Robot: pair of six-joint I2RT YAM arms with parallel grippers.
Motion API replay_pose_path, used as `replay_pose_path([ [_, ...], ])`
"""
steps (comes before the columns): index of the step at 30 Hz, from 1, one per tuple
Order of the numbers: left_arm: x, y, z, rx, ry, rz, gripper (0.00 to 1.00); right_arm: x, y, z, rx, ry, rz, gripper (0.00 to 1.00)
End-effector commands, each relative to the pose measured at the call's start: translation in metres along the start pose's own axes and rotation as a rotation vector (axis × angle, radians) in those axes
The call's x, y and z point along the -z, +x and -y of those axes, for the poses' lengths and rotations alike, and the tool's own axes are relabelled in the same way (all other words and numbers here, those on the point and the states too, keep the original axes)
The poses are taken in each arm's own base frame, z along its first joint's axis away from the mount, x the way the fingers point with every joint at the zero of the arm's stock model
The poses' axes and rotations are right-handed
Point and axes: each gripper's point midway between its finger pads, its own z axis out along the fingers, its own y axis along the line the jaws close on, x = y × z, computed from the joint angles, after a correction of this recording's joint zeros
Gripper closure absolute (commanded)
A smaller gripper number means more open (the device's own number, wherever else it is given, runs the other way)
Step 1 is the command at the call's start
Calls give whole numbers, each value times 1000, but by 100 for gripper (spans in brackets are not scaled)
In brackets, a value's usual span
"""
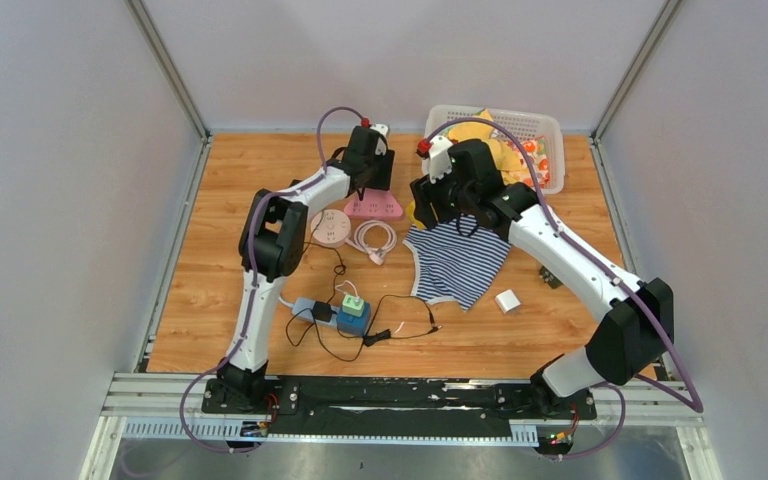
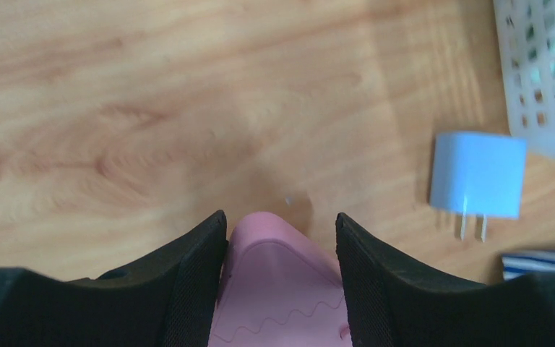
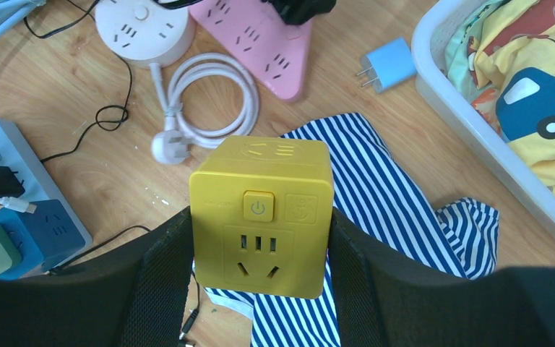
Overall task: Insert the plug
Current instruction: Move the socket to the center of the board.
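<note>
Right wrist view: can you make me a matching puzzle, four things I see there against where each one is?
Things:
1 yellow cube socket
2 pink power strip
3 blue charger
4 striped shirt

Places:
A on wood beside the basket
B gripped by the right tool
C gripped by the left tool
D spread out beneath the cube

Pairs: 1-B, 2-C, 3-A, 4-D.

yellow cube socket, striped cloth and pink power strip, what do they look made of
Yellow cube socket: probably hard moulded plastic with a smooth satin finish; it has crisp edges, a moulded button and cut slots. Striped cloth: soft fabric, possibly a knit; it creases and lies limp. Pink power strip: also looks like smooth plastic, with rounded corners.
</note>
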Motion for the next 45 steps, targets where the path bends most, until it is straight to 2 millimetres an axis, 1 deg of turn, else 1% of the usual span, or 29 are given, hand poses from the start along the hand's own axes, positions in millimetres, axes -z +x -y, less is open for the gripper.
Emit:
replay_pose_path([
  [1, 17, 29, 20, 56, 89, -77, 39, -5, -1, 11, -22, 37, 4, 100],
  [3, 27, 14, 25, 112, 109, -32, 31, -12, -2, 9, -45, 25, -4, 100],
  [6, 45, -16, 27, 249, 185, 41, 28, -26, -2, 4, -148, 12, -37, 100],
  [8, 56, -31, 17, 314, 203, 72, 28, -35, -2, 0, -211, 6, -58, 100],
  [10, 63, -36, 3, 291, 162, 77, 29, -44, -3, -2, -255, 18, -73, 100],
  [12, 65, -31, -9, 243, 119, 52, 31, -52, -9, -4, -281, 47, -75, 100],
  [13, 65, -26, -14, 229, 114, 31, 33, -56, -8, -3, -290, 69, -86, 100],
  [16, 63, -4, -17, 221, 134, -45, 39, -67, -6, -1, -318, 117, -119, 100],
  [17, 61, 5, -19, 216, 130, -72, 44, -70, -5, -2, -328, 122, -128, 100],
  [19, 60, 19, -21, 201, 124, -115, 49, -75, -1, 3, -346, 159, -149, 100],
  [21, 59, 33, -21, 191, 128, -153, 50, -81, 5, 1, -359, 158, -177, 100],
  [24, 61, 45, -20, 177, 138, -187, 51, -89, 15, -4, -369, 148, -213, 100],
  [26, 64, 49, -20, 173, 143, -196, 51, -95, 21, -14, -381, 110, -237, 100],
  [29, 67, 52, -18, 186, 165, -196, 51, -101, 31, -20, -384, 95, -272, 100],
  [32, 69, 53, -17, 205, 175, -197, 51, -100, 47, -22, -397, 109, -332, 100],
  [35, 70, 54, -19, 212, 168, -199, 51, -100, 62, -29, -414, 102, -375, 100],
  [38, 69, 58, -20, 231, 170, -208, 51, -109, 62, -34, -402, 76, -370, 100],
  [40, 69, 59, -18, 249, 185, -212, 51, -117, 61, -32, -388, 85, -360, 100],
  [43, 70, 57, -12, 288, 221, -208, 50, -127, 60, -22, -365, 129, -345, 100],
  [45, 72, 53, -9, 302, 241, -201, 51, -130, 62, -7, -348, 204, -339, 100],
])
